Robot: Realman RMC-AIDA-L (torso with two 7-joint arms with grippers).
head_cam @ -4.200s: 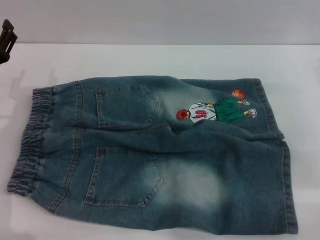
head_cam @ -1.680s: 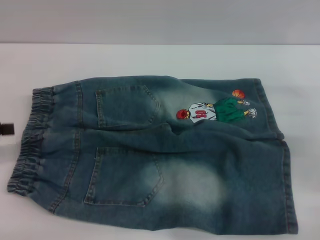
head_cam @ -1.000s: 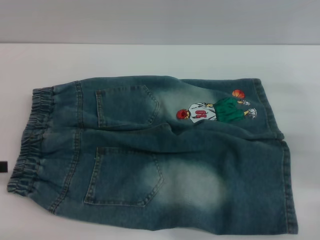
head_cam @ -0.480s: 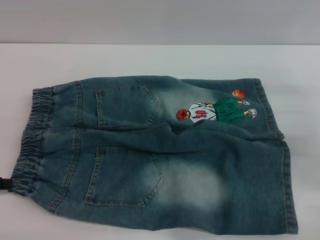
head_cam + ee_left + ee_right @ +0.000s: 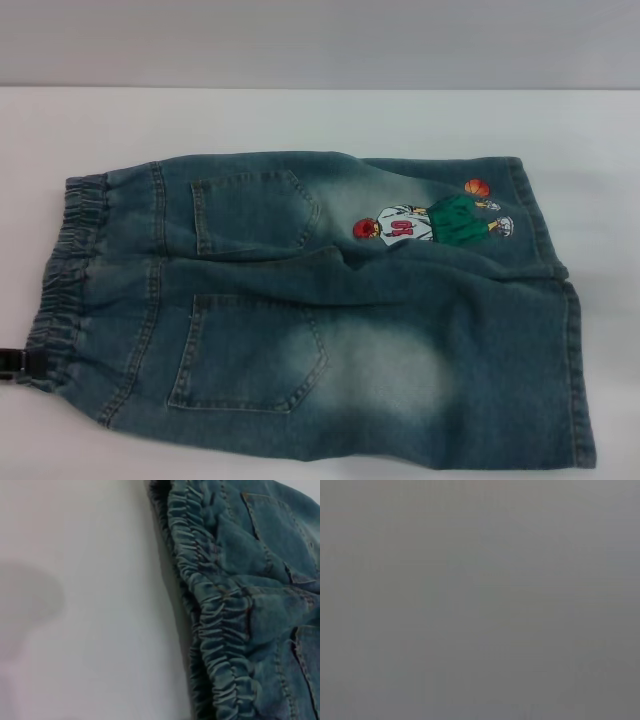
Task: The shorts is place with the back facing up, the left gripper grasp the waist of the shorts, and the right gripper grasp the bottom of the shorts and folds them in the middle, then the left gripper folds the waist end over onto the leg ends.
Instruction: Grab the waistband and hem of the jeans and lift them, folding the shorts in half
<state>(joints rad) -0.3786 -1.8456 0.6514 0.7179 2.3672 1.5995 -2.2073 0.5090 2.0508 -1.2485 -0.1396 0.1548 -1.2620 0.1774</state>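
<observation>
Compared with half a second ago, we see the left gripper (image 5: 12, 363) at about the same place along the left edge of the head view and reaching slightly further in, so its dark tip now meets the near corner of the waist (image 5: 62, 285). Further back it sat higher beside the band, and at the earliest moment up at the far left corner of the table (image 5: 300, 115). The shorts (image 5: 330, 320) themselves lie as they lay before: flat on the white table, back up, waist to the left and the leg ends (image 5: 560, 330) to the right, with the two back patch pockets (image 5: 250, 350) showing and the cartoon basketball player print (image 5: 425, 222) on the far leg.

Only a small black stub of the left gripper shows at the frame edge, so we cannot tell whether its jaws are open, closed or gripping the denim. The left wrist view gives no fingers at all; it shows the ruffled elastic band (image 5: 215, 630) running close by, with bare table (image 5: 90, 630) on one side and a pocket seam (image 5: 300, 650) on the other. A soft grey shadow lies on the table there.

The near edge of the shorts runs right to the bottom of the head view, and the near hem corner is almost cut off. The right wrist view is a plain grey field in which we make out nothing, and the right gripper appears in no view.
</observation>
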